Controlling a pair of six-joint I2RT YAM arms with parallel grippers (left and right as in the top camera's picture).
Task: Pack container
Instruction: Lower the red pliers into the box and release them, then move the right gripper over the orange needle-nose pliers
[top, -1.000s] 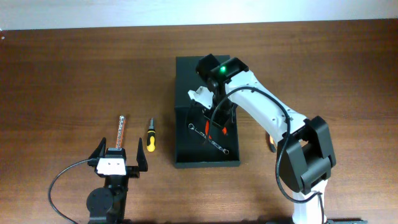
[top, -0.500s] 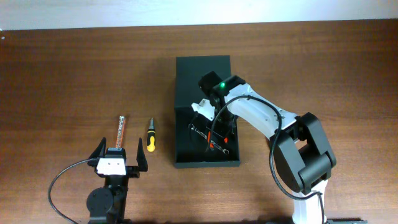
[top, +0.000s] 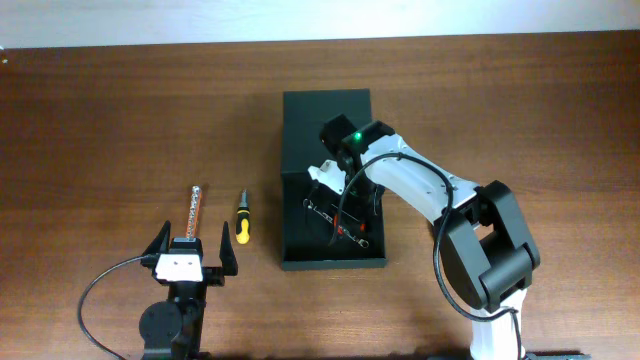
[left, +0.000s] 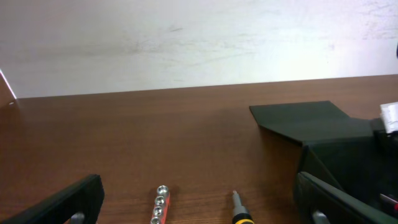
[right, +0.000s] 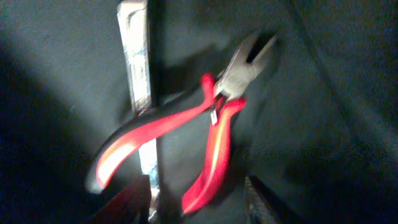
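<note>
Your right tool (right: 198, 206) is hanging low inside the container (top: 300, 252), jaws spread and gripping nothing. Red-handled pliers (right: 186, 118) are lying just beyond its fingertips, crossing a wrench (right: 138, 68) on the box floor. The container is sitting mid-table (top: 100, 120), its flap folded back. Your left tool (top: 192, 243) is resting near the front edge, spread wide and empty. Judging progress, you are partway: two items are packed, while a screwdriver (top: 241, 220) and a bit rail (top: 195, 208) are waiting outside, and the lid is not yet closed. Only the right wrist view is showing the pliers overlapping the wrench up close; only overhead is showing the unpacked pair's spacing from the box.
</note>
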